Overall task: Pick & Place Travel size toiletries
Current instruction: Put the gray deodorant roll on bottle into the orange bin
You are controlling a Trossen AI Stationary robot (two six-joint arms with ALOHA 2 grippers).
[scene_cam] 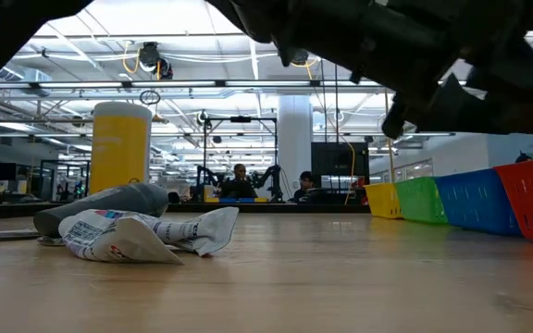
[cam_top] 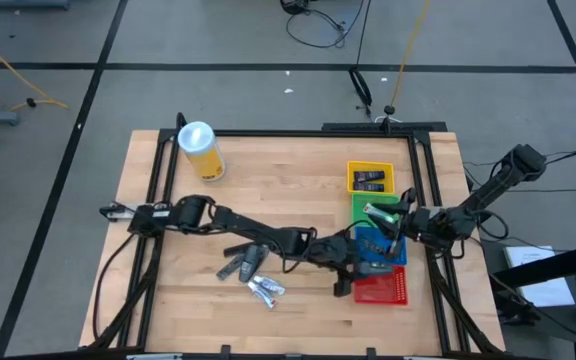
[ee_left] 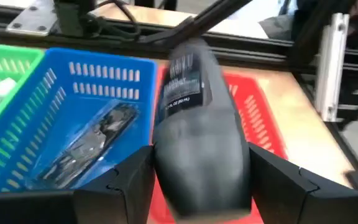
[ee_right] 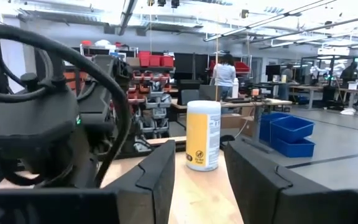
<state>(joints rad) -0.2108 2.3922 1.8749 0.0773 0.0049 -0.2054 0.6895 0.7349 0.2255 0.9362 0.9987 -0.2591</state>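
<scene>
My left gripper [ee_left: 201, 171] reaches across the table to the red tray [cam_top: 383, 290] and is shut on a dark grey tube [ee_left: 194, 124] above that tray's edge. Several more toiletries lie flat on the wood in a pile [cam_top: 250, 270], among them a grey tube [scene_cam: 109, 208] and a crumpled white sachet [scene_cam: 146, 236]. The blue tray [ee_left: 55, 106] holds a silvery sachet [ee_left: 89, 146]. The green tray [cam_top: 376, 210] holds a white-green tube. The yellow tray [cam_top: 370, 178] holds dark packs. My right gripper [cam_top: 398, 224] hovers open over the green and blue trays. My left gripper pinches the dark grey tube by its wide end [ee_left: 201, 180] between the two fingers [ee_left: 132, 177]. The narrower end with white print [ee_left: 185, 74] sticks out forward past the fingertips. The tube is lifted clear, over the red tray beside the blue tray's wall.
A tall yellow canister with a white lid [cam_top: 200, 150] stands near the table's far left corner. The four trays sit in a row along the right side. Bare wood lies between pile and canister. People and benches show in the room behind.
</scene>
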